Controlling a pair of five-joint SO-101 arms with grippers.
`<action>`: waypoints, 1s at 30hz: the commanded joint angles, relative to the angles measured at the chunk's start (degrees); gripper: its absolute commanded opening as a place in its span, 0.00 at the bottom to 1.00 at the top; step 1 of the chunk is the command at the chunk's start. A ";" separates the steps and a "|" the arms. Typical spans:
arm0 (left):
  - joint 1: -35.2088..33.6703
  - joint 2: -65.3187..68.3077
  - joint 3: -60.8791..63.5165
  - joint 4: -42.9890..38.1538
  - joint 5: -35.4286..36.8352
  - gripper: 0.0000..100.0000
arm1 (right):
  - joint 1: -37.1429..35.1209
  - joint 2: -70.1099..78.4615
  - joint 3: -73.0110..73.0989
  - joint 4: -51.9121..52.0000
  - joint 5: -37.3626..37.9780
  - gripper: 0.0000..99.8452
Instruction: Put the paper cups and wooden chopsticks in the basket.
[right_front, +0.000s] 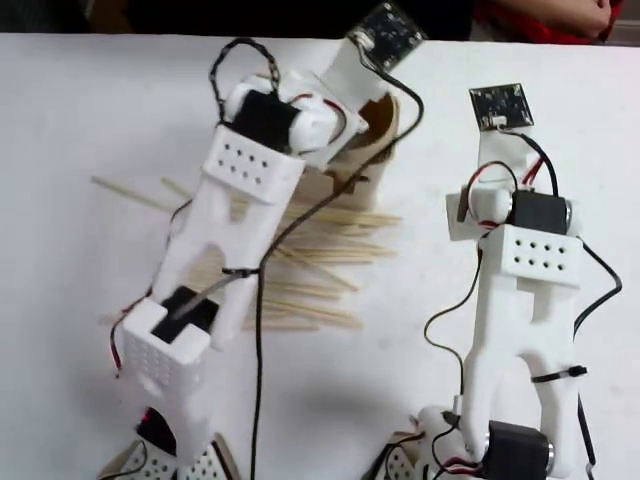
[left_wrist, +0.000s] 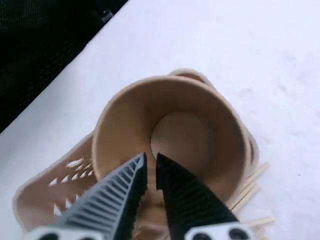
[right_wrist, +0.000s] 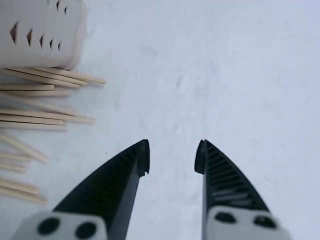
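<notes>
High view. The basket (right_front: 335, 185) sits on the white table (right_front: 80, 100), towards the far edge. The left arm (right_front: 230, 230) extends over it, with its wrist above the basket. A brown paper cup (right_front: 378, 128) shows under that wrist, at the basket. The chopsticks (right_front: 320, 262) lie loose in a scattered heap on the table just in front of the basket. Several cross one another, and a few strays lie off to the left arm's side. The right arm (right_front: 520, 300) stands well to the side of the basket, over bare table. The fingers of neither arm can be made out here.

Left wrist view. The left gripper (left_wrist: 151, 161) is nearly closed, with a narrow slit between its tips. Both fingertips are over the cup's open mouth, with no wall between them. The cup is upright, mouth open to the camera, directly over the basket. Basket wall with slotted holes shows beside and beneath it. Whether the cup's base touches the basket floor cannot be determined. A few chopsticks lie on the table against the basket's side.

Right wrist view. The right gripper (right_wrist: 171, 156) is spread apart and holds nothing, over bare table beside the basket. A corner of the basket shows, with chopsticks lying against its base and fanning outward from it.
</notes>
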 joint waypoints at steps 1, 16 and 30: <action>0.40 -6.73 -6.33 1.14 1.32 0.06 | 0.40 -1.80 -0.44 -0.92 -0.09 0.16; -6.11 -19.38 -15.65 15.56 1.32 0.06 | 0.40 -2.15 -0.70 -0.66 -0.09 0.16; -20.62 -45.05 11.43 15.38 0.88 0.06 | 0.04 -8.66 -0.79 2.42 0.00 0.16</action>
